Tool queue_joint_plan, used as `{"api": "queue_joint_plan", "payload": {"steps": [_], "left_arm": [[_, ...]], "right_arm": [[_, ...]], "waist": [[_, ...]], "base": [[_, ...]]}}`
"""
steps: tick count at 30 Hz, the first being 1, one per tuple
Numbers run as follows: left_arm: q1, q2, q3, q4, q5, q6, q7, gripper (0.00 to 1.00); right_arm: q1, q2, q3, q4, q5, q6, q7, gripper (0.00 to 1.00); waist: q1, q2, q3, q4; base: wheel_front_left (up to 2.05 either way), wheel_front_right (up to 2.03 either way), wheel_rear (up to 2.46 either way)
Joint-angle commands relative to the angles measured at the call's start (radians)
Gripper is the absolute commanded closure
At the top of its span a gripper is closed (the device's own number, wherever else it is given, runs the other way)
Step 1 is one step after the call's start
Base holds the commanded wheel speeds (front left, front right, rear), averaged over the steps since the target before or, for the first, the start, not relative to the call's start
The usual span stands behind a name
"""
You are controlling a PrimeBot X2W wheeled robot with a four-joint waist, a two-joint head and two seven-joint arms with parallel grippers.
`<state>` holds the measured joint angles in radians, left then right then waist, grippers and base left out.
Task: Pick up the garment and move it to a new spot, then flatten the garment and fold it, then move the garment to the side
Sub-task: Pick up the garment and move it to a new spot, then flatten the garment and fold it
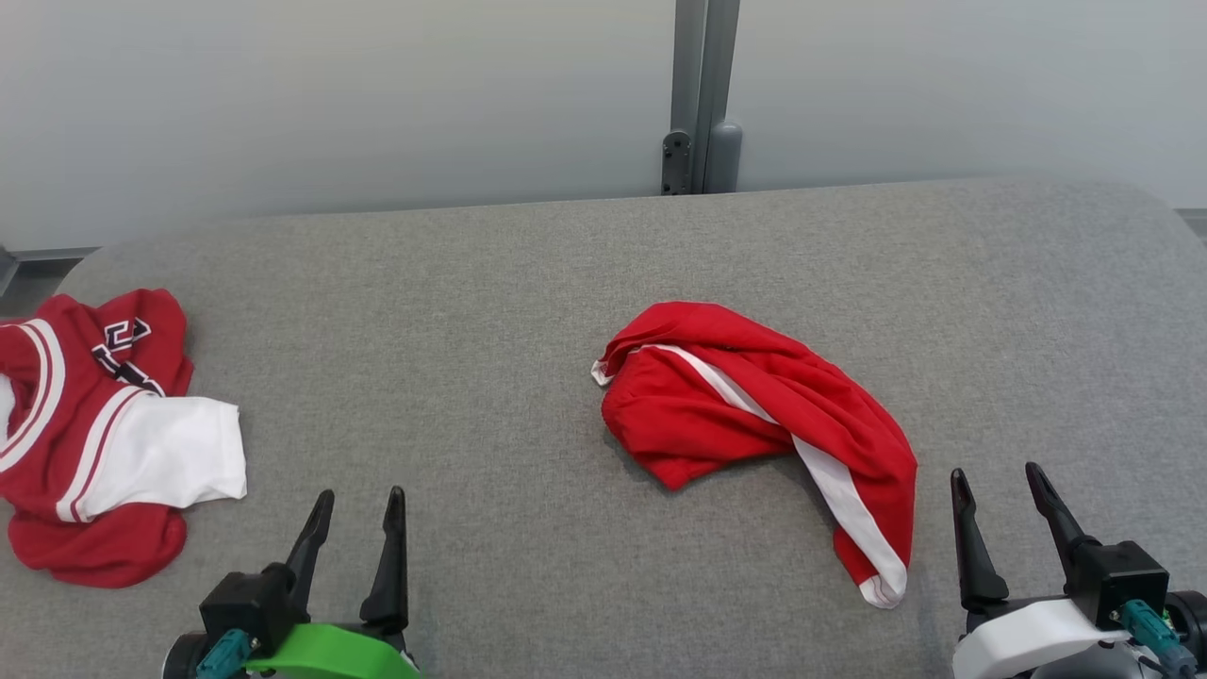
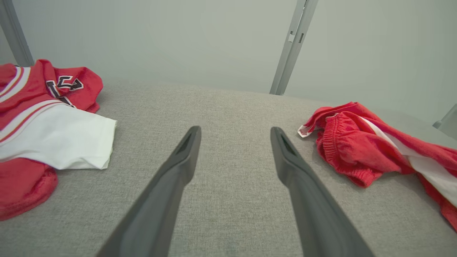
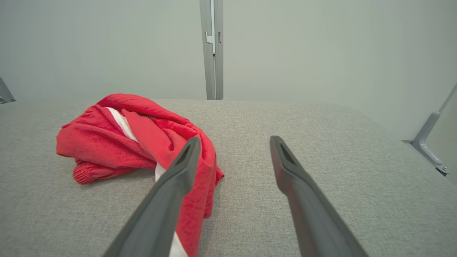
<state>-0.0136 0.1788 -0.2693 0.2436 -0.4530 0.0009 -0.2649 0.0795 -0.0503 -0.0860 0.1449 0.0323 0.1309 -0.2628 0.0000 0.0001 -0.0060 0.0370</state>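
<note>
Not started: red garment (image 1: 754, 396) lies crumpled mid-tabletop (image 1: 471, 311), unflattened, unfolded; left gripper (image 1: 360, 493) and right gripper (image 1: 997, 471) hover at the near edge, fingers (image 1: 971, 547) spread, empty; lifting, flattening, folding, shifting aside all remain.

Soft, even, bright light; faint shadows; wide-angle wrist-view distortion.

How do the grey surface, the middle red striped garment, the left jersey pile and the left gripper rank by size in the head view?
1. Grey surface.
2 and 3. Red striped garment and jersey pile look alike; the frame edge crops the jersey pile, so unranked.
4. Left gripper, smallest.
</note>
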Motion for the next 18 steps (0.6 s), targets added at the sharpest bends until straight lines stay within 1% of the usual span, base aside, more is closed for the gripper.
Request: {"api": "queue_joint_plan", "payload": {"steps": [1,4,9,18], "left_arm": [[0.025,-0.005,0.021,0.007,0.027,-0.022,0.001,0.00],[0.044,-0.026,0.073,0.029,0.068,-0.056,0.001,0.00],[0.054,-0.060,0.134,0.047,0.116,-0.090,0.001,0.00],[0.045,-0.095,0.197,0.070,0.161,-0.121,0.001,0.00]], "right_arm": [[0.016,-0.004,-0.001,-0.001,-0.008,0.000,-0.003,0.00],[0.017,-0.003,-0.001,0.002,-0.008,0.000,-0.003,0.00],[0.018,-0.003,0.001,0.007,-0.007,0.000,-0.003,0.00],[0.021,-0.003,0.002,0.010,-0.009,0.000,-0.003,0.00]], "waist": [[0.0000,-0.0001,-0.003,0.001],[0.0000,-0.0001,-0.003,-0.001],[0.0000,-0.0001,-0.002,-0.005],[0.0000,-0.0001,-0.008,-0.019]], "base": [[0.00,0.00,0.00],[0.00,0.00,0.00],[0.00,0.00,0.00],[0.00,0.00,0.00]]}}
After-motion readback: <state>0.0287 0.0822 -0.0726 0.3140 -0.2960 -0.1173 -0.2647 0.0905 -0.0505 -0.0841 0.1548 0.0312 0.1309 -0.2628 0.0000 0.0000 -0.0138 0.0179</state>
